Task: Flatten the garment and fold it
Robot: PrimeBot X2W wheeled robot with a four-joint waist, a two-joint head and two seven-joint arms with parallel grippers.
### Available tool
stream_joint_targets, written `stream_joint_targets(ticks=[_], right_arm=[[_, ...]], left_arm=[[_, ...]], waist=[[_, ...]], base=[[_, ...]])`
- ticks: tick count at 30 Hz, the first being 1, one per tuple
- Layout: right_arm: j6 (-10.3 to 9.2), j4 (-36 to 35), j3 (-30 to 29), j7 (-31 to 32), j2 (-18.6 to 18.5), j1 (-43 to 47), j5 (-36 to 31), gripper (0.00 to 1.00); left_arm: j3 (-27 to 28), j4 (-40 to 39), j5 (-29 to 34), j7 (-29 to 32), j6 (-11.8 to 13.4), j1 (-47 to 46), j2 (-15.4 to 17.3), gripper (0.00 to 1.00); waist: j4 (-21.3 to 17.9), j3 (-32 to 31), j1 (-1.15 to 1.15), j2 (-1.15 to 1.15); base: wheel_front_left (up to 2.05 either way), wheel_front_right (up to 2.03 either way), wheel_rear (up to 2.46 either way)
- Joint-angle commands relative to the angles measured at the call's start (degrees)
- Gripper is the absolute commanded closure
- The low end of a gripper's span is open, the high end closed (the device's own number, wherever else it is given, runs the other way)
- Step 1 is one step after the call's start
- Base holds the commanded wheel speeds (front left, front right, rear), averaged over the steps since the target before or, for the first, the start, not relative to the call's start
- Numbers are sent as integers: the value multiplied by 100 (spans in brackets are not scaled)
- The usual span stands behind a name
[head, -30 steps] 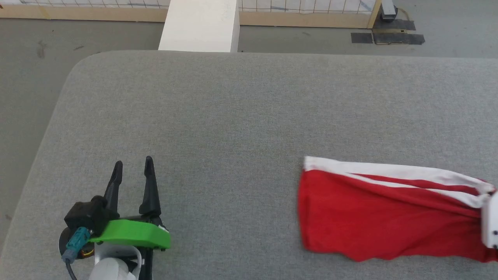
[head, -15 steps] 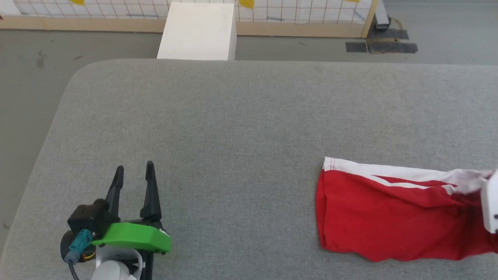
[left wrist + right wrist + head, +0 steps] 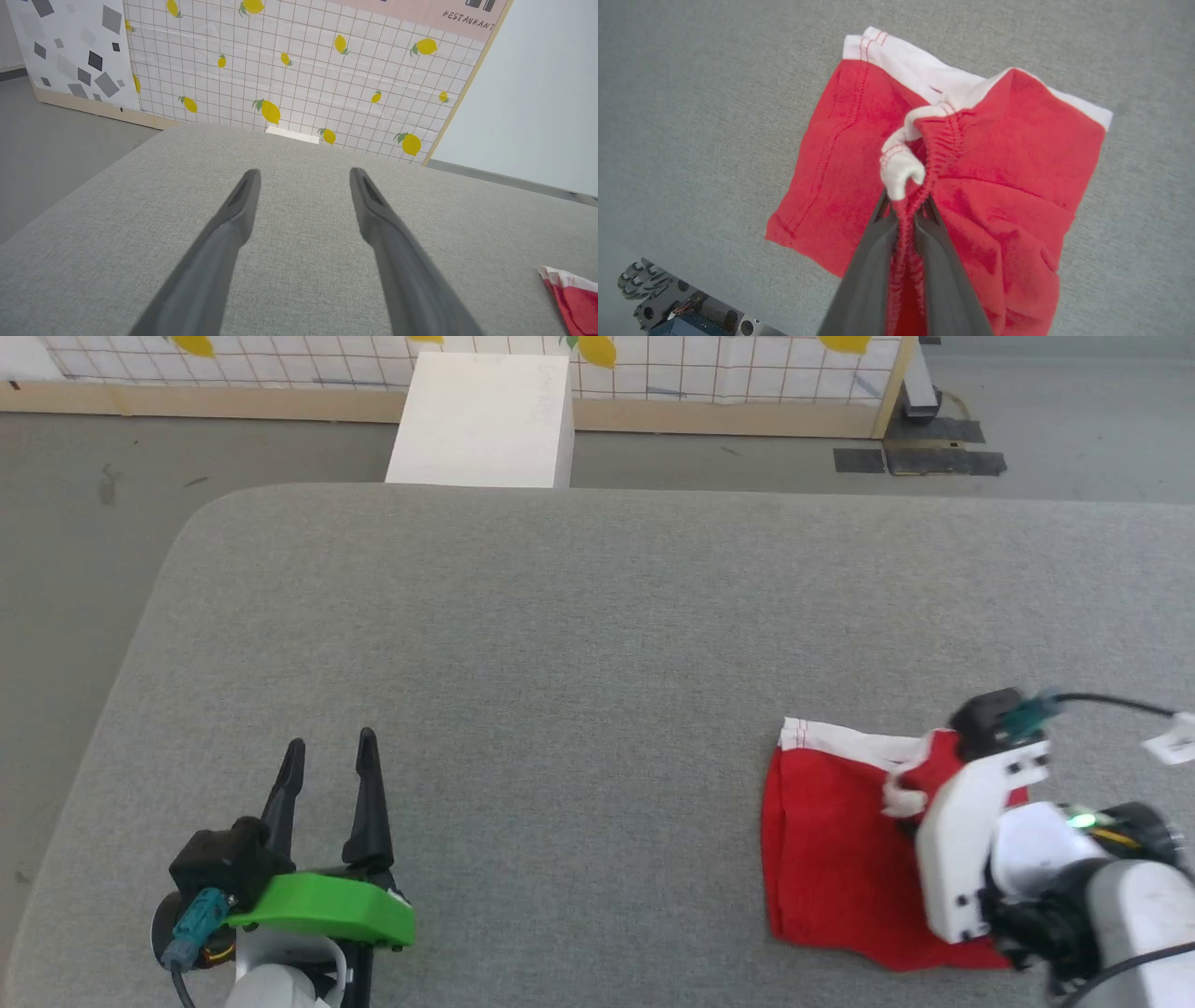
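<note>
Garment lying on grey table, right of centre, partly doubled over itself. Seen from right wrist: right gripper clamped on bunched red waistband, beside a white trim loop; from head, fingertips hidden behind white wrist mount. Left gripper spread wide, holding nothing, well apart from garment; just a striped corner at lower right edge of left wrist view

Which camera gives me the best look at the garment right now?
The right wrist view: the garment lies mostly in frame, its elastic edge pinched between the shut fingers of the right hand. In the head view the right arm covers part of it. The left wrist view catches a red corner at its lower right edge.
</note>
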Motion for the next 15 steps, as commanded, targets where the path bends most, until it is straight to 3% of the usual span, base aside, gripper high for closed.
stream_joint_targets(ticks=[1, 7, 13, 14, 15], right_arm=[[-8, 175, 79, -155, 129, -100, -14, 100], [-8, 1073, 344, -884, 549, -388, -287, 100], [-8, 1999, 414, -1433, 737, -602, -597, 100], [-8, 2108, 428, -1512, 756, -624, -612, 67], [-8, 2222, 485, -1595, 772, -650, -632, 0]], left_arm=[[32, 15, 47, -26, -4, 79, -23, 0], [23, 37, 60, -26, -6, 95, -38, 0], [-57, 76, 38, -26, -20, 69, -51, 0], [-63, 80, 34, -26, -21, 68, -52, 0], [-68, 88, 28, -26, -22, 72, -54, 0]], waist=[[29, 5, 0, 64], [122, 32, 0, 64], [207, 61, 0, 64], [212, 61, 0, 64], [215, 54, 0, 64]], base=[[0, 0, 0], [0, 0, 0], [0, 0, 0], [0, 0, 0], [0, 0, 0]])
